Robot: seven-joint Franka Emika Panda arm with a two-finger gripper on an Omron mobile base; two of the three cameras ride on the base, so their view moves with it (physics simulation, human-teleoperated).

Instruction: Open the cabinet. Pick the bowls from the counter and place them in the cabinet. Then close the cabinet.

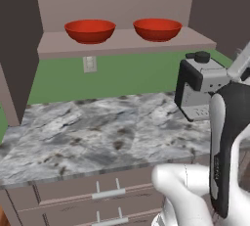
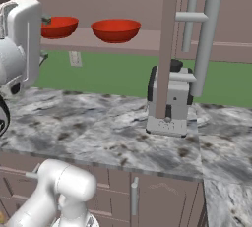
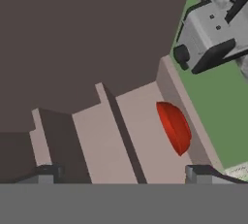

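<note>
**Cabinet standing open, both bowls shelved, closing still to do**

Cabinet (image 1: 122, 44) is hanging open above the surface (image 1: 97, 132), its left door (image 1: 17, 49) swung out in the left base view and its right door (image 2: 170, 49) standing edge-on in the right base view, with the long grey bar handle (image 2: 205, 44) sticking out to the right. Below it, the marbled surface is carrying the coffee machine (image 2: 170, 103) and no bowls. Both red bowls are sitting apart on the cabinet's bottom board: the left bowl (image 1: 90, 30) and the right bowl (image 1: 157, 28). In the hand view the fingers (image 3: 123, 172) are standing wide with nothing between them, looking into the cabinet from the side with one bowl ahead.

Judging from this, the step in hand is closing. Doing it well likely means backing the wide fingers clear of the shelf without brushing a bowl, then pushing each door on its outer face near the handle, keeping the arm above the coffee machine throughout the swing.
</note>
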